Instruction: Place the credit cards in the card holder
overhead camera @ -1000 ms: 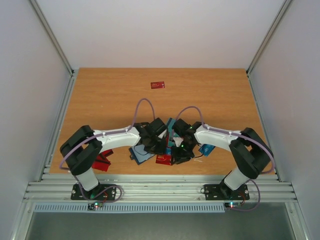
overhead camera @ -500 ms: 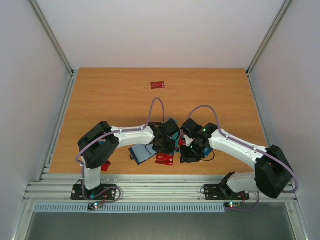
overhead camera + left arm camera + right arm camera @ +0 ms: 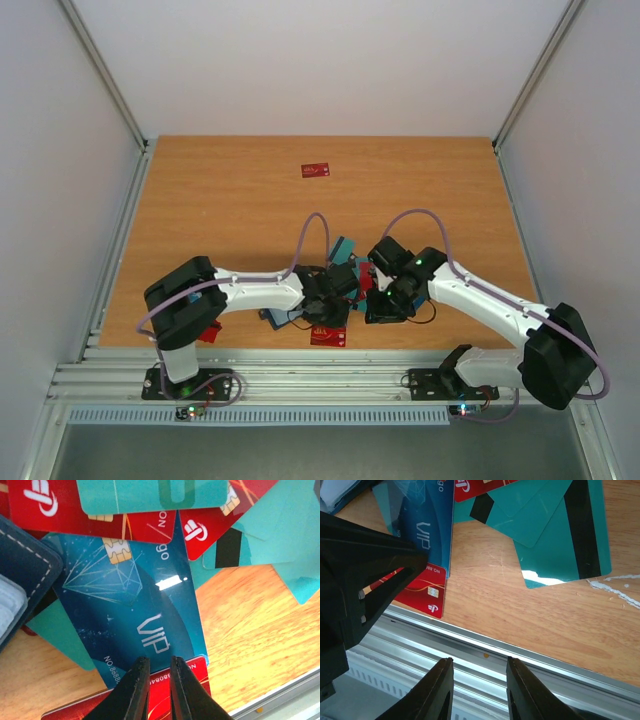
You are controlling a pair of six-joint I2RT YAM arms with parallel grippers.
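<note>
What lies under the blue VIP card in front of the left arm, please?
A teal card pokes out beneath the long side of the blue VIP card. Whatever else lies under it is covered.

Your left arm (image 3: 250,288) reaches from its base toward the middle, forearm stretched to the right and wrist tipped down. Your left gripper (image 3: 158,661) has its fingers almost together, with only a thin slit between them and nothing in it. Your right arm (image 3: 480,300) sits low, elbow far out to the right, forearm running leftward. Your right gripper (image 3: 479,662) points down, fingers plainly parted around nothing. The two grippers sit near each other.
</note>
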